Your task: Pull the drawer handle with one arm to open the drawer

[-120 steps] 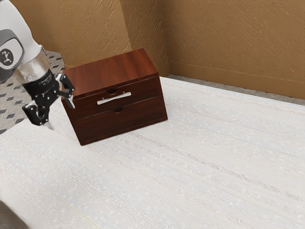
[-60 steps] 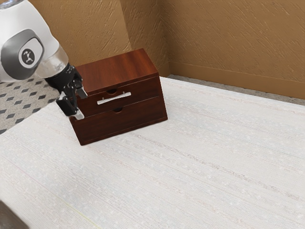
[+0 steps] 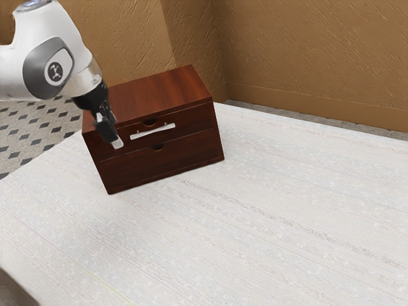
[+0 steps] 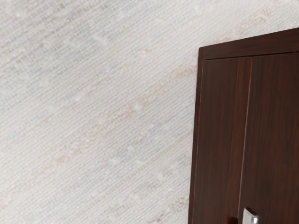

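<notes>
Exterior view: my arm [image 3: 48,64] comes in from about 10 o'clock. The gripper [image 3: 115,141] points down toward 5 o'clock, in front of the near end of the cabinet [image 3: 153,92]. I see the pincer edge-on here, so I cannot tell whether it is spread or pressed together. It holds nothing that I can make out.

The cabinet is dark red-brown wood and sits on the pale table [image 3: 255,223], toward 10 o'clock of the view and close to the corner of the tan wall [image 3: 306,44]. It has two fronts, one above the other. The upper drawer [image 3: 188,121] looks closed, its front flush with the lower drawer [image 3: 172,156] beneath it.

The handle [image 3: 152,131] is a pale bar across the upper front, running slightly uphill toward 2 o'clock. The gripper is at the handle's 9 o'clock, near its end but apart from it. I cannot tell whether the gripper touches the cabinet face.

There is grey checkered floor [image 3: 32,127] behind the arm, at 9 o'clock of the cabinet.

Wrist view: the cabinet [image 4: 219,140] shows its dark front with a seam running down it. One pale end of the handle [image 4: 250,217] pokes in at the frame edge. The table [image 4: 93,116] lies beside the cabinet's edge.
</notes>
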Controlling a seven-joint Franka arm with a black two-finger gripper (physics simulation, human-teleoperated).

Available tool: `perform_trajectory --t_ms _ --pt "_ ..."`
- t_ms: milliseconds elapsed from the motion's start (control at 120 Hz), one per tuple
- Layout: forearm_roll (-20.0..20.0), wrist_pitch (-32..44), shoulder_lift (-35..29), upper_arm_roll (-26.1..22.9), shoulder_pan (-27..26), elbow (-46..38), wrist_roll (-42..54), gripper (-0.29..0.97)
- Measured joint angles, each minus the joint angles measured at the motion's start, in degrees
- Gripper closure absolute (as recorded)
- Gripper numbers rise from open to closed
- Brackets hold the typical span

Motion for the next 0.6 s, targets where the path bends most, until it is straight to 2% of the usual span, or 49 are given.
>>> perform_trajectory --t_ms 75,250,317,425,600 --pt "2.2 0.1 1.9 0.0 -0.8 1.6 -2.1 0.06" --pt "7.5 0.4 4.1 0.2 -7.2 2.4 -6.4 0.08" --pt "8.4 0.5 5.1 1.1 -7.4 3.0 -7.8 0.08" --pt "8.9 0.6 8.7 6.0 -11.0 6.9 -9.7 0.09" --pt "9.4 0.6 10.9 7.0 -11.3 9.7 -12.0 0.09"
